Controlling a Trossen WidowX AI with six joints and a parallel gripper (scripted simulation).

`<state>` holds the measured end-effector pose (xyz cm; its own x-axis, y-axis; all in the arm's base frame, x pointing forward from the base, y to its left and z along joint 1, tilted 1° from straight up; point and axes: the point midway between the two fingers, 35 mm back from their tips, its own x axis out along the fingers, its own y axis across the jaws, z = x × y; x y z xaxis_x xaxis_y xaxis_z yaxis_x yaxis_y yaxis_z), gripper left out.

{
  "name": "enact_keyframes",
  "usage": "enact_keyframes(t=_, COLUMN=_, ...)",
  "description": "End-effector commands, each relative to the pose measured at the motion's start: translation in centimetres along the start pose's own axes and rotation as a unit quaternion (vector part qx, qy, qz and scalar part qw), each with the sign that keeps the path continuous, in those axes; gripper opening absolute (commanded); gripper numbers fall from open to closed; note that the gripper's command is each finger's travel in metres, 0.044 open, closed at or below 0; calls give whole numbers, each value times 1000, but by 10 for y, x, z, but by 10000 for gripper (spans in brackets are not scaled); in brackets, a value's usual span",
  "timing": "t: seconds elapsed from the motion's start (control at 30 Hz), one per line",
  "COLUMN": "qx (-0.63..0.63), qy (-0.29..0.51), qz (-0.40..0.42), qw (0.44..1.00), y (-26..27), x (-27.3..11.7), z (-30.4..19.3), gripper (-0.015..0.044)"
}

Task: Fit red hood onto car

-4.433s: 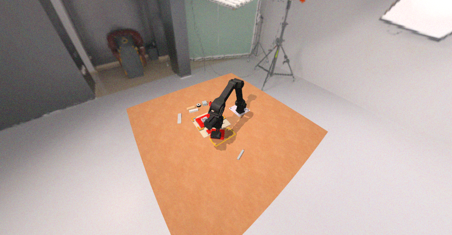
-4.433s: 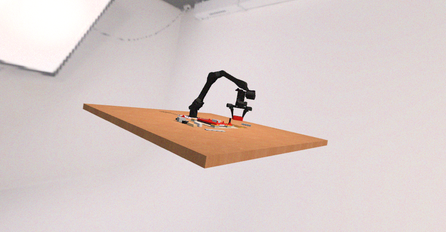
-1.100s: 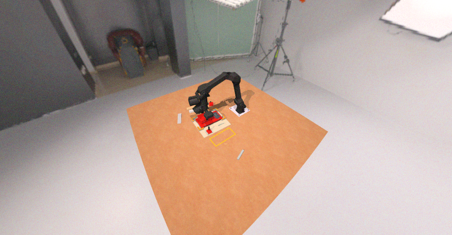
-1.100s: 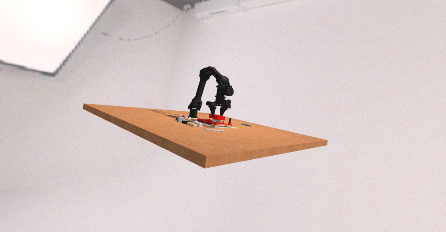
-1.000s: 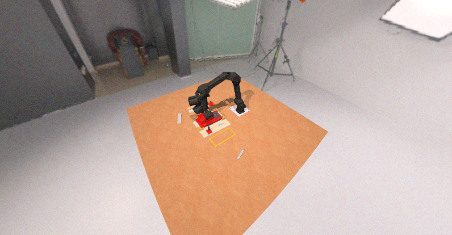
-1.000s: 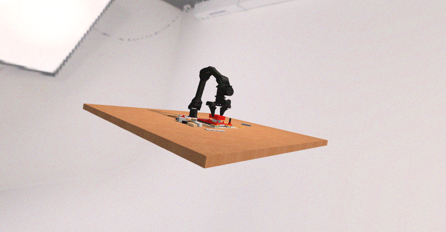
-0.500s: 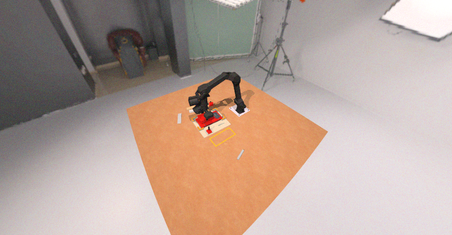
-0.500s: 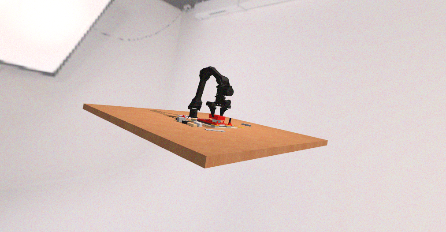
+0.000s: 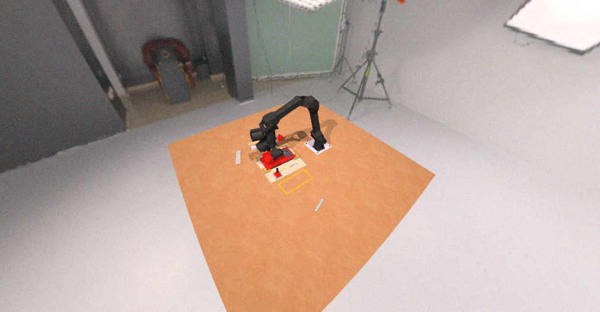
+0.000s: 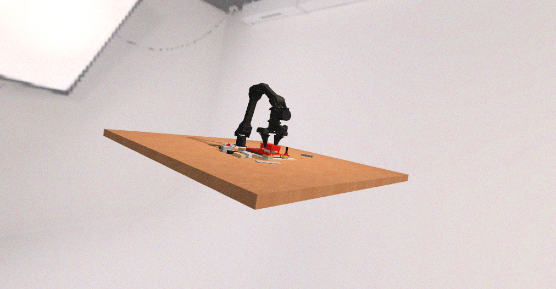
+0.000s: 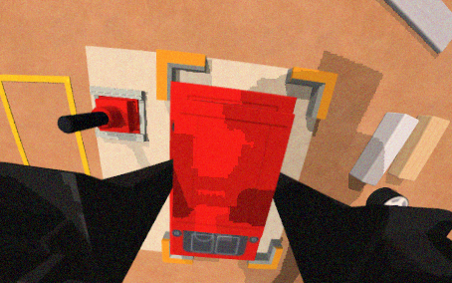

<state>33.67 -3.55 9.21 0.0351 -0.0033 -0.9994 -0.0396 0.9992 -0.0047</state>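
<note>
Viewing from the wrist outward, we first meet the gripper (image 9: 276, 153) (image 10: 271, 145) (image 11: 225, 169), its jaws well apart and clamped across the red hood (image 9: 267, 158) (image 10: 274, 146) (image 11: 224, 149); the outer parts of both fingers are cut off by the wrist frame. The hood lies over the chassis (image 9: 289, 152) (image 10: 254, 150) (image 11: 214, 244), whose printed windows emerge at one end. Engine, pegs and corner holes are concealed from above; in the exterior view we note grey between hood and deck, but cannot establish how the pegs meet the holes. Around the chassis we find the jig's orange corner brackets (image 11: 166, 65) on a cream board (image 11: 119, 60). Beside it, on the same board, is a red block with a black post (image 9: 277, 174) (image 10: 286, 153) (image 11: 116, 117); beyond is a yellow outline (image 9: 291, 177) (image 11: 31, 79), partly masked by a finger in the wrist view. Opposite we observe a grey block (image 11: 380, 149), a tan block (image 11: 420, 146) and a half-hidden wheel (image 11: 395, 201). A grey bar (image 11: 425, 25) is cropped at the wrist frame's corner. Farthest off, we make out a blurred light stand (image 9: 369, 61).
</note>
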Motion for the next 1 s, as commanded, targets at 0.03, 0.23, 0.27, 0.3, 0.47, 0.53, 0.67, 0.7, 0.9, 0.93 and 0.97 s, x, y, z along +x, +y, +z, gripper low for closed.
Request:
enact_keyframes(t=0.03, qx=-3, qy=-1, qz=-1, qw=1000, y=-1, x=2, z=0, gripper=0)
enact_keyframes(t=0.23, qx=-3, qy=-1, qz=-1, qw=1000, y=-1, x=4, z=0, gripper=0)
enact_keyframes(t=0.27, qx=-3, qy=-1, qz=-1, qw=1000, y=-1, x=5, z=0, gripper=0)
enact_keyframes(t=0.3, qx=-3, qy=-1, qz=-1, qw=1000, y=-1, x=5, z=0, gripper=0)
enact_keyframes(t=0.47, qx=-3, qy=-1, qz=-1, qw=1000, y=-1, x=7, z=0, gripper=0)
enact_keyframes(t=0.53, qx=-3, qy=-1, qz=-1, qw=1000, y=-1, x=7, z=0, gripper=0)
enact_keyframes(t=0.67, qx=-3, qy=-1, qz=-1, qw=1000, y=-1, x=9, z=0, gripper=0)
enact_keyframes(t=0.7, qx=-3, qy=-1, qz=-1, qw=1000, y=-1, x=9, z=0, gripper=0)
enact_keyframes(t=0.9, qx=-3, qy=-1, qz=-1, qw=1000, y=-1, x=11, z=0, gripper=0)
enact_keyframes(t=0.93, qx=-3, qy=-1, qz=-1, qw=1000, y=-1, x=12, z=0, gripper=0)
enact_keyframes(t=0.97, qx=-3, qy=-1, qz=-1, qw=1000, y=-1, x=12, z=0, gripper=0)
